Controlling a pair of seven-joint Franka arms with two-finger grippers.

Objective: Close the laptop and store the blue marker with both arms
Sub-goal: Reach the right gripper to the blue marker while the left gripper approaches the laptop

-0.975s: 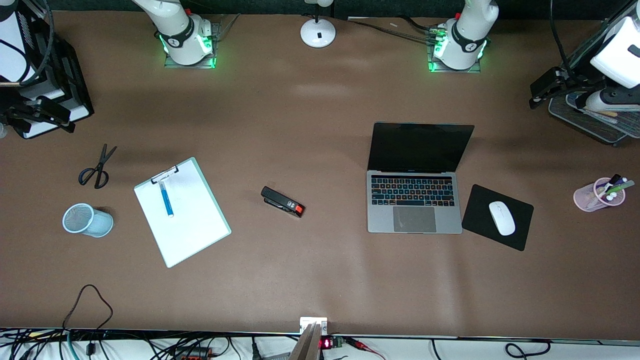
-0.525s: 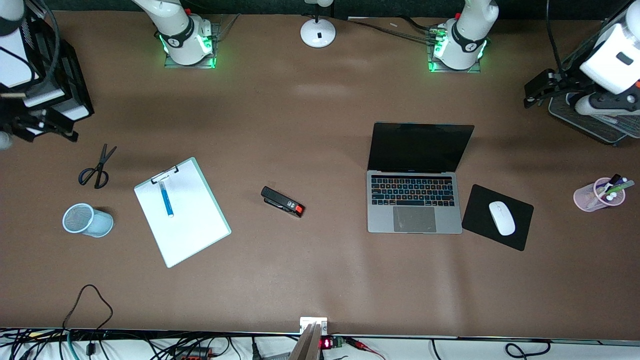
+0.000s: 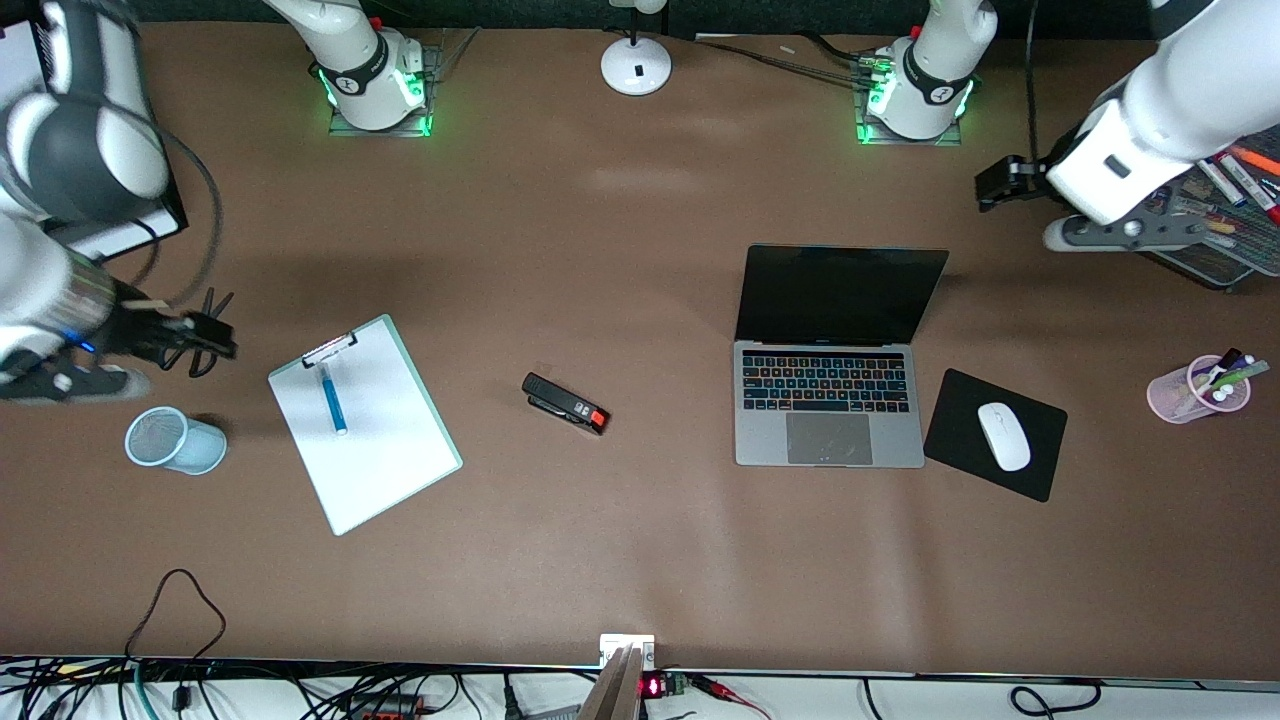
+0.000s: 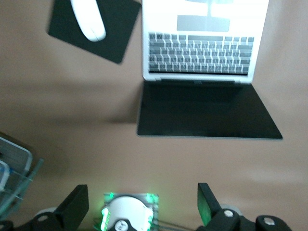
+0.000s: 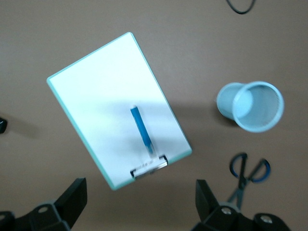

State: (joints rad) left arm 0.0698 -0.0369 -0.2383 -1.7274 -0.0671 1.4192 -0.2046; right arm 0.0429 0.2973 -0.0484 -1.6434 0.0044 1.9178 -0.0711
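**Both grippers spread and empty**

Your left gripper (image 4: 139, 211) hangs wide open over bare table near the left arm's end, touching nothing. Your right gripper (image 5: 137, 204) is equally spread, empty, over the scissors (image 3: 205, 345) near the right arm's end. The blue marker (image 3: 332, 398) lies on the clipboard (image 3: 385, 460), its long axis running from the clip toward the front edge. The laptop (image 3: 828, 400) stands open.

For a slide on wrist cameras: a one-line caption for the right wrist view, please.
Open right gripper above the clipboard carrying the blue marker, with mesh cup and scissors beside it.

Even overhead light, blurred arms.
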